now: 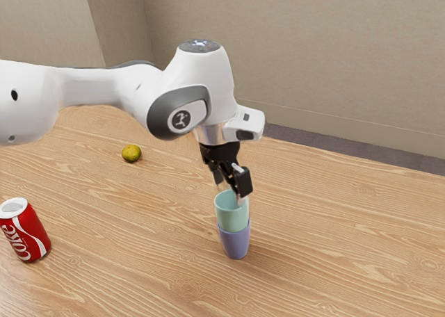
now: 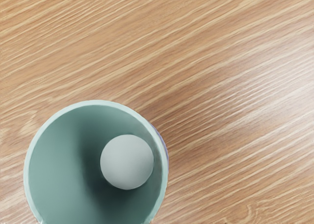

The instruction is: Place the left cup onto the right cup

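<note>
A mint-green plastic cup (image 1: 231, 213) sits nested in a lilac plastic cup (image 1: 234, 244), mouth up. Its upper half stands clear above the lilac rim. The stack rests on a light wooden table (image 1: 348, 226), near the middle of the exterior view. The black two-finger gripper (image 1: 231, 186) hangs just over the green rim on its far side, at the end of the white arm (image 1: 104, 87). I cannot tell whether it grips the cup wall or is free of it.

In the wrist view, the green cup (image 2: 64, 160) opens straight below the hand, with its pale round floor (image 2: 126, 161) showing inside. A thin sliver of the lilac cup (image 2: 165, 153) peeks out beside the rim. Bare wood grain of the table (image 2: 221, 62) runs past it.

There is bare board all around the stack. Toward the exterior view's right the wood runs unbroken to the table's far edge (image 1: 348, 144), which slants down to the right. Beyond that edge lie a dark floor strip (image 1: 375, 153) and a beige wall (image 1: 334, 46).

A red cola can with a silver top (image 1: 22, 230) sits close to the exterior view's lower left corner, well apart from the cups. A small yellow-green round fruit (image 1: 131, 153) lies farther back on the exterior view's left, below the arm and also well apart from the stack.
</note>
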`<act>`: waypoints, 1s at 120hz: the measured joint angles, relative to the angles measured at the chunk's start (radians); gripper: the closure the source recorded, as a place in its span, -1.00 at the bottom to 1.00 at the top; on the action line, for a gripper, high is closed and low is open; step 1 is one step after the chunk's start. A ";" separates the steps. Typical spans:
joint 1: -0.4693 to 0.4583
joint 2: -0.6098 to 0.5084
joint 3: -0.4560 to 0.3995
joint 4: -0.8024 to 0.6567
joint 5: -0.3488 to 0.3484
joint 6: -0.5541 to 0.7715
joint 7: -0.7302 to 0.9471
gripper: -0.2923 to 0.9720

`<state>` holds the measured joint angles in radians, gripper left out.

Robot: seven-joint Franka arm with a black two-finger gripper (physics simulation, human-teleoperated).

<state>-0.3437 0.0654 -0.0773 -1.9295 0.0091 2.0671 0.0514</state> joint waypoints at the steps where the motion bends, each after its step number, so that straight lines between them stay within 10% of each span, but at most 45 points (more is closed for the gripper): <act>1: 0.000 -0.005 0.000 0.000 0.000 -0.003 0.000 -0.41; 49: -0.088 -0.023 0.141 0.201 0.003 -0.193 0.017 -0.52; 80: 0.209 0.078 0.107 0.402 0.004 -0.286 0.046 -0.53; 120: 0.225 0.052 0.080 0.408 -0.005 -0.323 0.082 -0.54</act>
<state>-0.1184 0.1175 0.0023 -1.5213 0.0045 1.7442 0.1332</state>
